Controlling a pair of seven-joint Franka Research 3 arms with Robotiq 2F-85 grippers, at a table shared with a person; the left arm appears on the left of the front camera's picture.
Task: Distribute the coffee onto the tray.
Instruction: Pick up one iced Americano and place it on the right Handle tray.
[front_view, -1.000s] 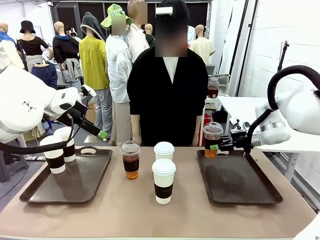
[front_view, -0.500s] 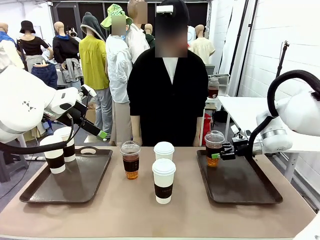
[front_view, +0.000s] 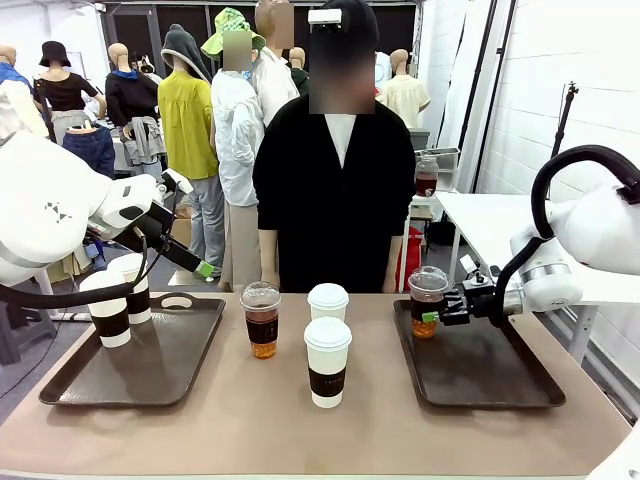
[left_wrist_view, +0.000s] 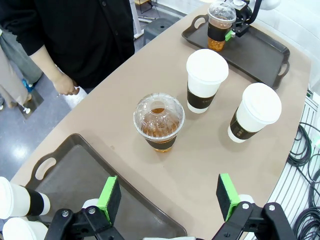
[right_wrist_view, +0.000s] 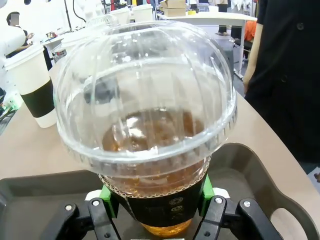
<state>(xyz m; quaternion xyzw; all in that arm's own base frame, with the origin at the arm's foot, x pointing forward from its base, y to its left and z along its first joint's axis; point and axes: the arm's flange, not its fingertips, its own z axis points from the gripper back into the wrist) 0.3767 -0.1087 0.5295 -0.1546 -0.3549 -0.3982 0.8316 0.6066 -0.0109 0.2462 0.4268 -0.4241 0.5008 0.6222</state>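
Note:
My right gripper (front_view: 432, 316) is shut on a clear dome-lidded iced coffee (front_view: 427, 300), low over the far left corner of the right tray (front_view: 500, 385); I cannot tell whether the cup touches it. In the right wrist view the green pads (right_wrist_view: 207, 192) clamp its dark sleeve (right_wrist_view: 155, 212). A second iced coffee (front_view: 261, 320) and two sleeved paper cups (front_view: 328, 302) (front_view: 327, 362) stand mid-table. Two paper cups (front_view: 107, 310) (front_view: 131, 288) sit on the left tray (front_view: 170, 370). My left gripper (front_view: 201, 266) (left_wrist_view: 168, 197) hangs open above that tray.
A person in black (front_view: 335, 190) stands at the far edge, hands down by the sides. The right tray's near half is bare, as is the left tray's right half (left_wrist_view: 75, 170). A white side table (front_view: 490, 215) lies behind the right arm.
My right gripper has lowered the iced coffee toward the right tray's far left corner. The left arm and the other cups have not moved.

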